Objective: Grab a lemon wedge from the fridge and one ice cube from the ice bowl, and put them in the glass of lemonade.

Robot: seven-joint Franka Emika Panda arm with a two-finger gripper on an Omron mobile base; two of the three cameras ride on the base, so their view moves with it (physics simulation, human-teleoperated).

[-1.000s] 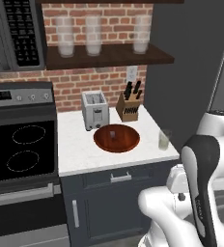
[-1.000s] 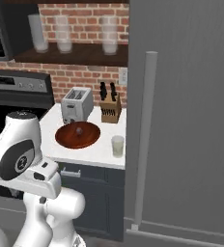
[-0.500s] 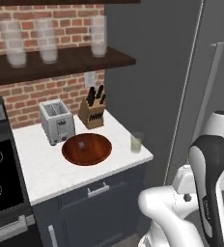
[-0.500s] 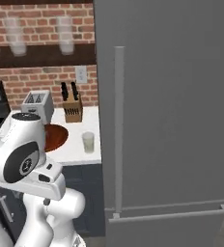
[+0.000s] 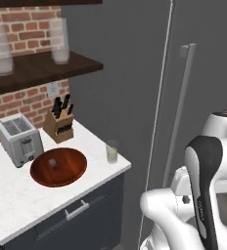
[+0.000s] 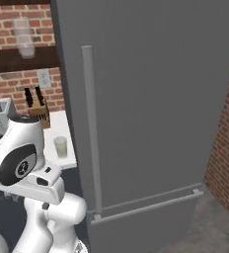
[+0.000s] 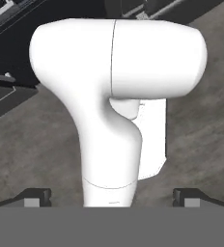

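1. Your two-finger gripper [image 7: 112,197] shows in the hand view as two small dark fingertips [image 7: 36,197] set far apart at the bottom edge; the jaws stand released, with nothing between them but the robot's own white body and grey floor.

2. Against the earlier frames, both base views have swung toward the fridge: the black stove that lay at the left a second ago has left the left base view, and the counter things have slid leftward. That is the camera moving with the base; the things themselves lie as before.

3. The tall dark grey double-door fridge [image 6: 151,99] now takes most of the right base view, doors closed, one long vertical grey bar handle [image 6: 89,128] facing you. In the left base view the same handle [image 5: 180,102] is partly cut off by the white arm.

4. The lemon wedge cannot be made out; the closed doors hide the fridge's inside.

5. The small clear tumbler of pale yellow-green lemonade [image 5: 112,152] stands upright near the white counter's [image 5: 17,205] right front corner, just beside the fridge wall.

6. The wide, shallow, reddish-brown wooden ice bowl [image 5: 58,167] sits left of the glass, apart from it; a small pale cube inside is hard to resolve.

7. Behind the bowl stand a silver toaster [image 5: 19,139] and a wooden knife block [image 5: 59,126]; tall frosted glasses [image 5: 60,41] rest on the dark shelf above.
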